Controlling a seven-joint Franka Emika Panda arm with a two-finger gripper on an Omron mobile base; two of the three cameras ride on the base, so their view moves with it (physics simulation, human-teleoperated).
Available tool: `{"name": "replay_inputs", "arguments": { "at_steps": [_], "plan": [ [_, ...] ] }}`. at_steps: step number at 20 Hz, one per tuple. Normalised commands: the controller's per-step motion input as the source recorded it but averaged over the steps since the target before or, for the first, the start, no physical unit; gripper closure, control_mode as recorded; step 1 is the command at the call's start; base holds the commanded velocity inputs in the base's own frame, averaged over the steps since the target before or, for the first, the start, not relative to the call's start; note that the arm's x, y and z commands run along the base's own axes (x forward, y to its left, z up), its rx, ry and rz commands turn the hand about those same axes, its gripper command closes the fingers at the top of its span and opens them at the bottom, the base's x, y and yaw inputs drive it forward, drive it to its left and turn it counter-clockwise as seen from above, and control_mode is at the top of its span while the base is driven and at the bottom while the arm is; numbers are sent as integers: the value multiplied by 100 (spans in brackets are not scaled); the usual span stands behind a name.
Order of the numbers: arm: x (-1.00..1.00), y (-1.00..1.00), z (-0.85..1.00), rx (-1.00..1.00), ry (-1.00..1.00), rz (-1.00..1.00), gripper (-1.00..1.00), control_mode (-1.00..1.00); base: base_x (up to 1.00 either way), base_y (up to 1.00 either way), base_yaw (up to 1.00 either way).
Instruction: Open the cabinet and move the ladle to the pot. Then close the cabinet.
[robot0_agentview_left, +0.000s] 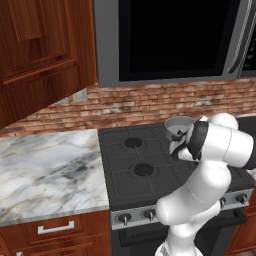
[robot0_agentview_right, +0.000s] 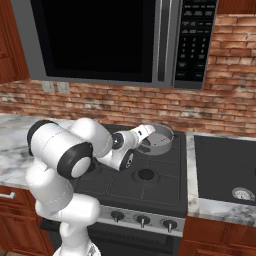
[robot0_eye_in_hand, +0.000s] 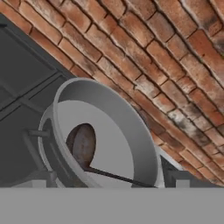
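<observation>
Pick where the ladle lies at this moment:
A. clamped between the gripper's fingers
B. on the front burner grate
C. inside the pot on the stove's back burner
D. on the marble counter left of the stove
C. In the hand view the ladle lies inside the pot, its dark bowl on the pot's floor and its thin handle running toward the rim.

Brick wall (robot0_agentview_left: 150, 102), marble counter (robot0_agentview_left: 45, 170)
</observation>
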Motion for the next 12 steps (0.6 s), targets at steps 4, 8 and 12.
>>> {"name": "replay_inputs", "arguments": {
  "at_steps": [4,8,12],
  "plan": [
    [-30,0,40,4,0,-7,-100,-100,0,0,0],
    [-18,0,66,5,2,-8,-100,-100,0,0,0],
    [-21,0,79,5,7,-8,-100,-100,0,0,0]
  ]
}}
